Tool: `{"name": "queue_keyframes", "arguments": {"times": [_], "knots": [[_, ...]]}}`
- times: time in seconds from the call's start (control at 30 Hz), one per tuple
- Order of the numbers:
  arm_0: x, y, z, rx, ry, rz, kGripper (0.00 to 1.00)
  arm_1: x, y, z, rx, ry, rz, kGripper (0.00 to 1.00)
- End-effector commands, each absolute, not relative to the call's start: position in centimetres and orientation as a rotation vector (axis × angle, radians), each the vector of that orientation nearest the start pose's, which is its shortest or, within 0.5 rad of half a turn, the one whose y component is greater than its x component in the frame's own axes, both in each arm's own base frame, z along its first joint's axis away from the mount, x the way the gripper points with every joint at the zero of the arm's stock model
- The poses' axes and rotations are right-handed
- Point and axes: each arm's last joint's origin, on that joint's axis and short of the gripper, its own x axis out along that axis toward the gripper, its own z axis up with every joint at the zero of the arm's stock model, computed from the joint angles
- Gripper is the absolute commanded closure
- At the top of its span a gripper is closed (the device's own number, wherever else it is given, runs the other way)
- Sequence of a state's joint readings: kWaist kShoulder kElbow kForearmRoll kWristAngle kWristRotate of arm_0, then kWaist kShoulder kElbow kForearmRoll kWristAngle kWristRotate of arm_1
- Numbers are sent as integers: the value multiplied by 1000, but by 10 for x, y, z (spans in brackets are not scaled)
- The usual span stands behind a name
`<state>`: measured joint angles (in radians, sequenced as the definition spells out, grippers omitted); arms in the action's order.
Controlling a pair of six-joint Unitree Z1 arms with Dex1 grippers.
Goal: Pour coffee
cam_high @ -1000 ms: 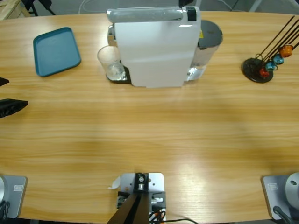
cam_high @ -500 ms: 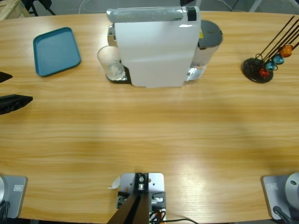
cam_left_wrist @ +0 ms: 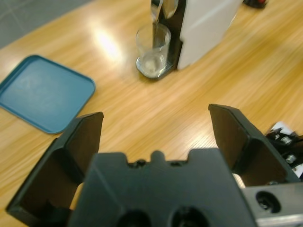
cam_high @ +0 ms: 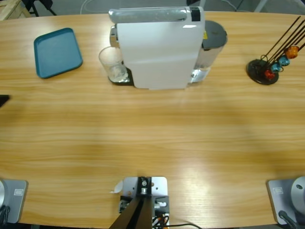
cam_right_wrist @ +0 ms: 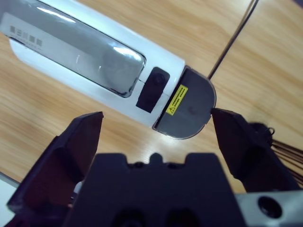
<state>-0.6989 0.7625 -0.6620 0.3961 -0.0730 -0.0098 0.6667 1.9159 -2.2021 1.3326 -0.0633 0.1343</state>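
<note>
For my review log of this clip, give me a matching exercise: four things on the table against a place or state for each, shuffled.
Things:
1. glass
2. tray
3. capsule rack
4. left gripper

Places or states:
A. near the table's right end in the high view
B. jaws open, nothing between them
C. under the white machine's spout
D. flat, teal, nothing on it

Pairs: 1-C, 2-D, 3-A, 4-B

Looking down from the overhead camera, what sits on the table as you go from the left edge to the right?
Blue tray → clear glass → white coffee machine → grey water tank → black capsule stand with small coloured capsules.
</note>
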Motion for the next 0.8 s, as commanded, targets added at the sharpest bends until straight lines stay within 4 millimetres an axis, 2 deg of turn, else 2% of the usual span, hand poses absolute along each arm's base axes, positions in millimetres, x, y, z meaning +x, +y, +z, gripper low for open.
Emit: {"name": "queue_keyframes", "arguments": {"times": [0.03, 0.1, 0.23, 0.33, 0.47, 0.57, 0.7, 0.8], "knots": [[22, -27, 314, 77, 487, -810, 0, 216, 172, 470, -259, 913, 576, 0], [25, -30, 315, 81, 503, -808, 0, 184, 147, 465, -248, 900, 588, 0], [28, -32, 319, 87, 526, -806, 0, 120, 101, 435, -209, 896, 662, 0], [23, -29, 318, 95, 558, -808, 0, 83, 73, 410, -163, 792, 708, 0], [26, -33, 318, 104, 602, -824, 0, 70, 61, 366, -155, 706, 688, 0], [30, -37, 326, 112, 626, -837, 0, 65, 56, 343, -156, 700, 675, 0], [31, -41, 331, 126, 633, -893, 0, 59, 54, 339, -145, 696, 725, 0], [33, -43, 328, 147, 644, -898, 0, 71, 61, 328, -141, 689, 702, 0]]}}
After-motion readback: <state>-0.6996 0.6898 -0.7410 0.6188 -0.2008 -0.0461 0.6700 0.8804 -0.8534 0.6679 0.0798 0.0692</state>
